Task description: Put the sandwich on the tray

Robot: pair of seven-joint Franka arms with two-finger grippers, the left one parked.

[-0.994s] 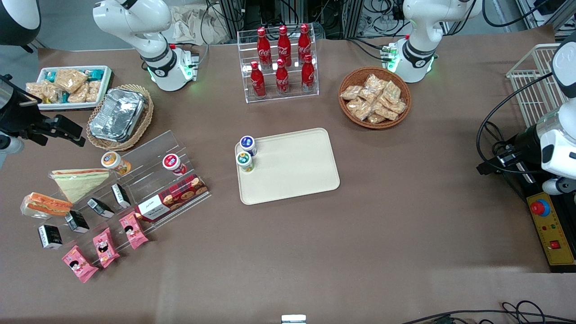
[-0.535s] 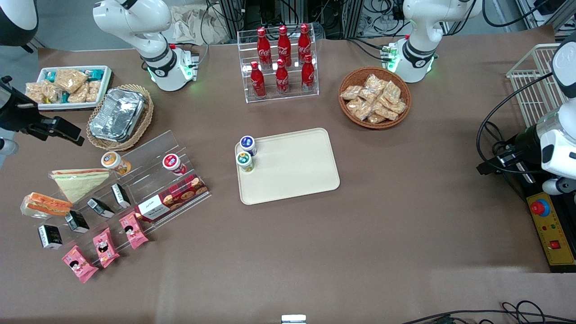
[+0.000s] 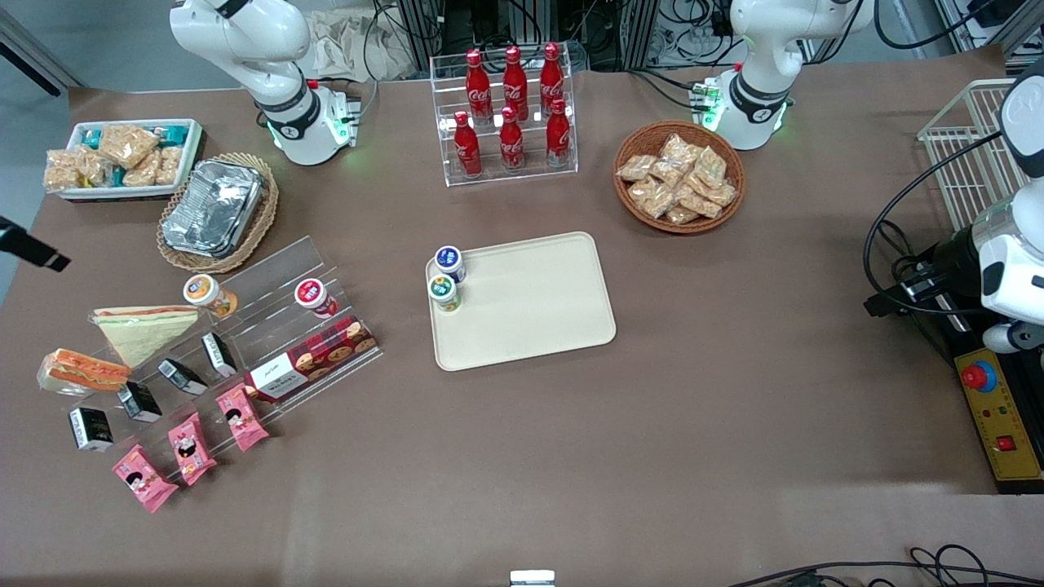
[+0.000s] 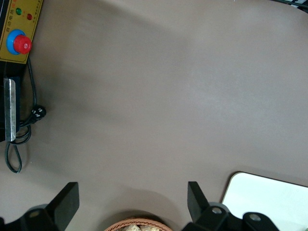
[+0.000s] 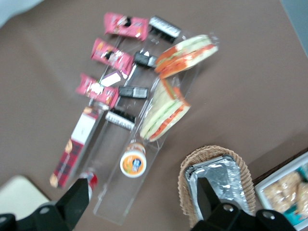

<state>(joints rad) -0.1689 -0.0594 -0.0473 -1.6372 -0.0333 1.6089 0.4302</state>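
The sandwich (image 3: 81, 371), a clear-wrapped wedge with orange-red filling, lies at the end of the clear acrylic stand (image 3: 269, 326), toward the working arm's end of the table. It also shows in the right wrist view (image 5: 185, 54). The cream tray (image 3: 538, 318) lies mid-table with two small cups on its edge, and its corner shows in the right wrist view (image 5: 14, 197). My right gripper (image 5: 144, 202) is open and empty, high above the stand and the foil basket. In the front view only one black fingertip (image 3: 34, 249) shows at the frame's edge.
A pale flat triangular sandwich (image 3: 143, 326) lies beside the task sandwich. On and around the stand are black boxes, pink packets (image 3: 189, 447), a biscuit box (image 3: 314, 359) and two cups. A foil container sits in a wicker basket (image 3: 214, 210). Cola bottle rack (image 3: 510, 114), snack basket (image 3: 679, 175).
My right gripper has moved out toward the working arm's end of the table and has almost left the front view. Nothing on the table has moved.
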